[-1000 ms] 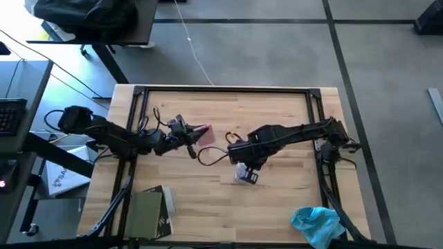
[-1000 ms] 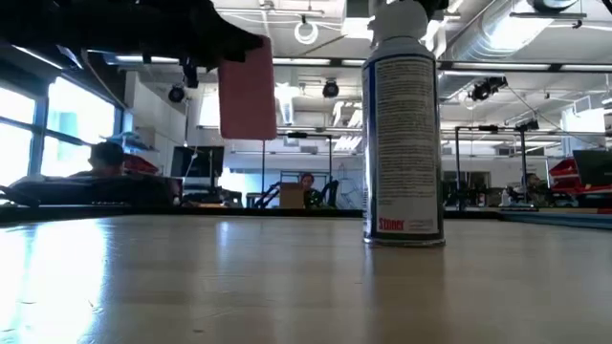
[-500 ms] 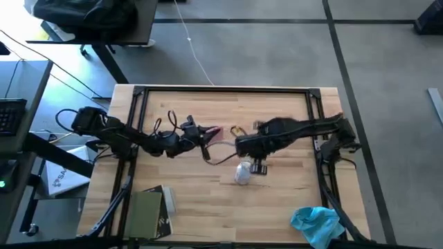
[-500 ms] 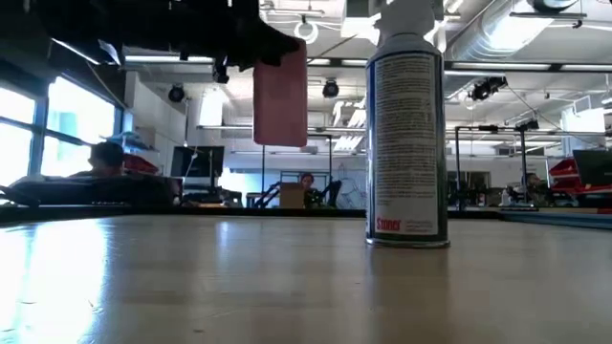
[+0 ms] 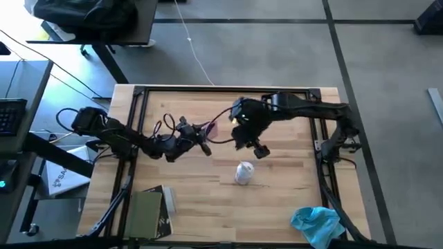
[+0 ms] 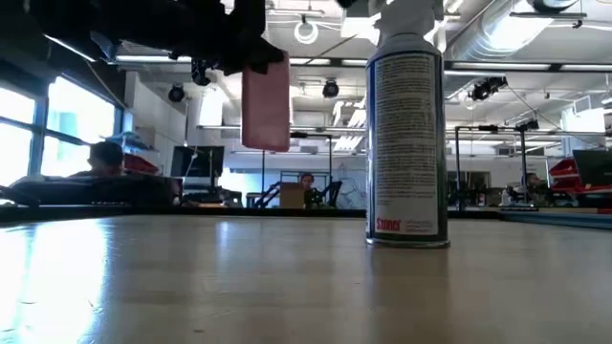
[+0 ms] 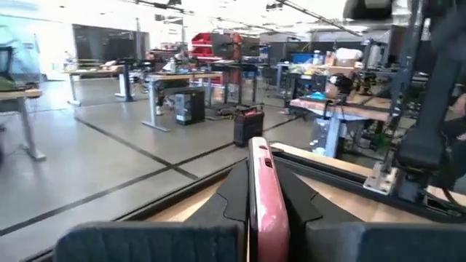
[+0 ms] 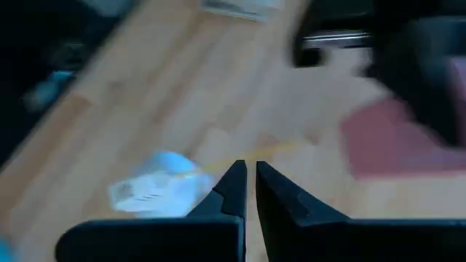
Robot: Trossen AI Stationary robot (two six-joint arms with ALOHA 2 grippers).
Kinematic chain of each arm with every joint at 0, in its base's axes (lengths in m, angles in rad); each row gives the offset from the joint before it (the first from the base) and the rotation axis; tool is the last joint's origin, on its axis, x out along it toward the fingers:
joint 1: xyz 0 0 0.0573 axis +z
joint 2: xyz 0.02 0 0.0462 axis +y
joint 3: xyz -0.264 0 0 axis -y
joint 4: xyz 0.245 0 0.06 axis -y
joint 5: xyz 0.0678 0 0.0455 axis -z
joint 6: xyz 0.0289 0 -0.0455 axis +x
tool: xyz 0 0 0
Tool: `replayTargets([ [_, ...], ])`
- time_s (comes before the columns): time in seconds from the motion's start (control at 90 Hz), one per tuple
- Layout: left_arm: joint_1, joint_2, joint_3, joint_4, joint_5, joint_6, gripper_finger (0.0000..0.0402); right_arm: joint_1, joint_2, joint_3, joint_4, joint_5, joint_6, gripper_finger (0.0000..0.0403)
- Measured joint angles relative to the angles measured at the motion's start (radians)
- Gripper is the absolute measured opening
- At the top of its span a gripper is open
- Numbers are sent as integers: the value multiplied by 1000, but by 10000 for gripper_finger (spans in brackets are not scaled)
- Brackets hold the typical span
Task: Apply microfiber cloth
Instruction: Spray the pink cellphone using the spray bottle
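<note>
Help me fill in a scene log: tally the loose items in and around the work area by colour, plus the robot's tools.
Turquoise-blue: 1, the microfiber cloth at the table's near right corner.
White: 1, the spray can standing mid-table.
Pink: 1, the flat pink object held in the left tool.
Olive-green: 1, the box at the near left edge.
Dark tools: 2, left and the right tool.
Total: 6.
</note>
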Motion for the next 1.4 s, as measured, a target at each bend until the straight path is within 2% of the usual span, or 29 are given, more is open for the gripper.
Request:
replayTargets([
  [0.111, -42, 0, 0, 0, -75, 32, 8, -25, -10, -129, 119, -149, -46, 0],
  [0.211, -59, 0, 0, 0, -84, 21, 8, -27, -37, -233, 256, -198, -95, 0],
  [0.356, -66, 0, 0, 0, -85, -22, 8, -37, -49, -323, 331, -268, -193, 0],
  [0.667, -66, 0, -1, -2, -86, -80, 8, -85, -49, -376, 370, -446, -356, 0],
  [0.911, -55, 0, -1, 0, -86, -91, 8, -152, -54, -380, 333, -644, -426, 0],
  [1.144, -44, 0, -1, -2, -84, -110, 8, -141, -54, -452, 470, -652, -406, 0],
  [1.4, -45, 0, -1, -2, -84, -110, 8, -131, -54, -464, 485, -641, -405, 0],
])
